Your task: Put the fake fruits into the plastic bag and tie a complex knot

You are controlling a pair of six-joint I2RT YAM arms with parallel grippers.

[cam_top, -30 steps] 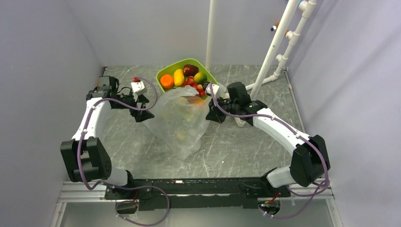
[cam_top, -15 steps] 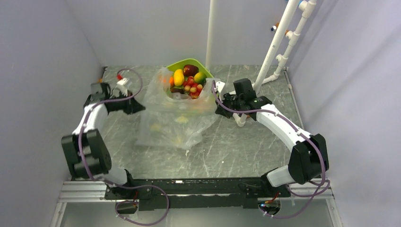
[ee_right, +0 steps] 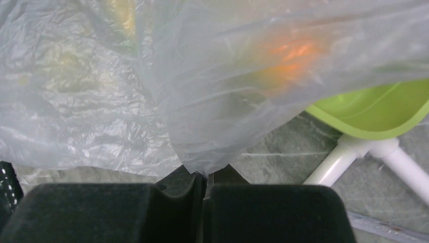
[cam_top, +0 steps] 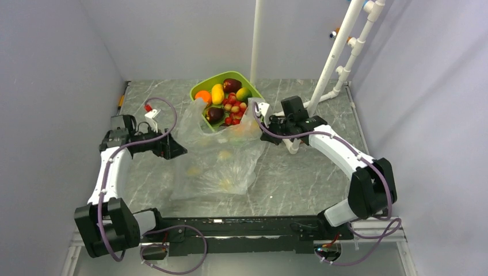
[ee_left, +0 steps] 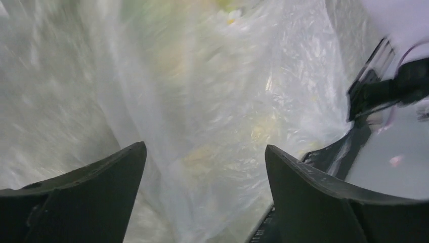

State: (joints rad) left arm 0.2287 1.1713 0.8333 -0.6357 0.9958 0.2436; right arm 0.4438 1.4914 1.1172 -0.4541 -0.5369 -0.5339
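The plastic bag (cam_top: 218, 158) lies slack and crumpled on the marble table, with a few yellowish patches on it. Fake fruits (cam_top: 217, 93) fill the lime green tray (cam_top: 253, 91) behind it. My left gripper (cam_top: 178, 152) is open at the bag's left edge. In the left wrist view its fingers (ee_left: 205, 167) stand wide apart, with blurred bag film (ee_left: 212, 101) just beyond them. My right gripper (cam_top: 263, 131) is shut on the bag's right rim; the right wrist view shows film (ee_right: 152, 101) pinched in the gripper (ee_right: 205, 174). The knot is not in view.
A white pipe post (cam_top: 256, 40) rises behind the tray, and a taller pipe frame (cam_top: 336, 57) stands at the back right, its foot (ee_right: 354, 157) close to my right gripper. Grey walls close in three sides. A black rail (cam_top: 241, 227) runs along the near edge.
My left gripper shut, then opened and swung nearer. The bag, stretched up half a second ago, has sunk flatter on the table. The right arm barely moved.
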